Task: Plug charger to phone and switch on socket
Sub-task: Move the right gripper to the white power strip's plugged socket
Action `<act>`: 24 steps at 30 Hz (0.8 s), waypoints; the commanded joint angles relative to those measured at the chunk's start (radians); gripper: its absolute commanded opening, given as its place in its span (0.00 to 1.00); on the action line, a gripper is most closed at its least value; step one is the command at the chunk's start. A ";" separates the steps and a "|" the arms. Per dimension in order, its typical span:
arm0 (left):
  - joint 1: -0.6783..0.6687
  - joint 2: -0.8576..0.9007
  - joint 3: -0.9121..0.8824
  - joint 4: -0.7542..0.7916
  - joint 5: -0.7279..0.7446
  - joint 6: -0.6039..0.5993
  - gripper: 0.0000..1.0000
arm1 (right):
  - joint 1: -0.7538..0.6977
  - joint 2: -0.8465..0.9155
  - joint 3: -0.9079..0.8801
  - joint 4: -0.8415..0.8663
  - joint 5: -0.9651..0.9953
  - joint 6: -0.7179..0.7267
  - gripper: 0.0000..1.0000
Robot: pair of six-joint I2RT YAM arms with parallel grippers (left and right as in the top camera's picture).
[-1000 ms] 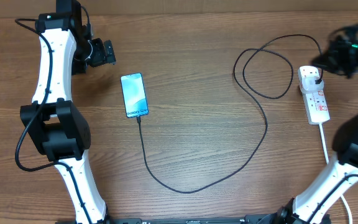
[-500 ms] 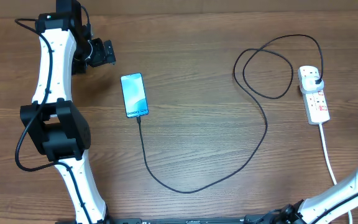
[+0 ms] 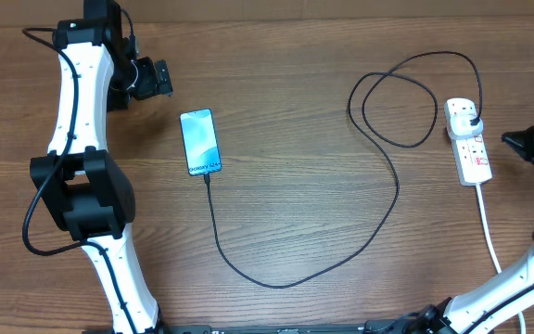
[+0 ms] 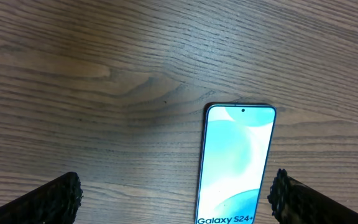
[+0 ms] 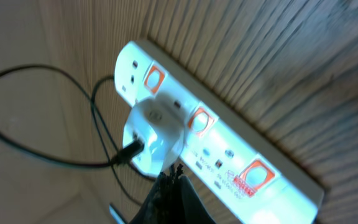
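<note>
The phone [image 3: 201, 141] lies left of centre, its blue screen lit; it also shows in the left wrist view [image 4: 235, 162]. The charger's black cable [image 3: 378, 223] runs from the phone's near end, curves and loops back to a plug on the white socket [image 3: 472, 148]. My left gripper [image 3: 167, 79] is open and empty, behind and left of the phone; its fingers [image 4: 48, 199] stand wide apart. My right gripper [image 3: 509, 140] is just right of the socket. In the right wrist view it [image 5: 174, 173] is shut and empty above the socket [image 5: 229, 155], near the white adapter [image 5: 157, 134] and red switches.
The socket's thick white cord [image 3: 489, 232] runs toward the front edge past the right arm's base. The charger cable makes a loop [image 3: 392, 111] behind and left of the socket. The left arm [image 3: 72, 111] stretches along the table's left side.
The right gripper has swung from behind the socket, out past the right edge, and back in beside the socket's right side. Left arm, phone and cable have not moved.
</note>
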 commanded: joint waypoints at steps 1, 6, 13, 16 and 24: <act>0.002 -0.021 0.013 -0.001 0.007 -0.006 1.00 | 0.007 -0.019 -0.060 0.045 0.028 0.061 0.04; 0.002 -0.021 0.013 -0.002 0.008 -0.006 1.00 | 0.026 -0.019 -0.161 0.170 0.019 0.098 0.04; 0.002 -0.021 0.013 -0.002 0.007 -0.006 1.00 | 0.048 -0.019 -0.251 0.321 -0.025 0.134 0.04; 0.002 -0.021 0.013 -0.002 0.007 -0.006 1.00 | 0.055 -0.019 -0.268 0.361 -0.029 0.137 0.04; 0.002 -0.021 0.013 -0.002 0.007 -0.006 1.00 | 0.071 -0.019 -0.270 0.423 -0.029 0.186 0.04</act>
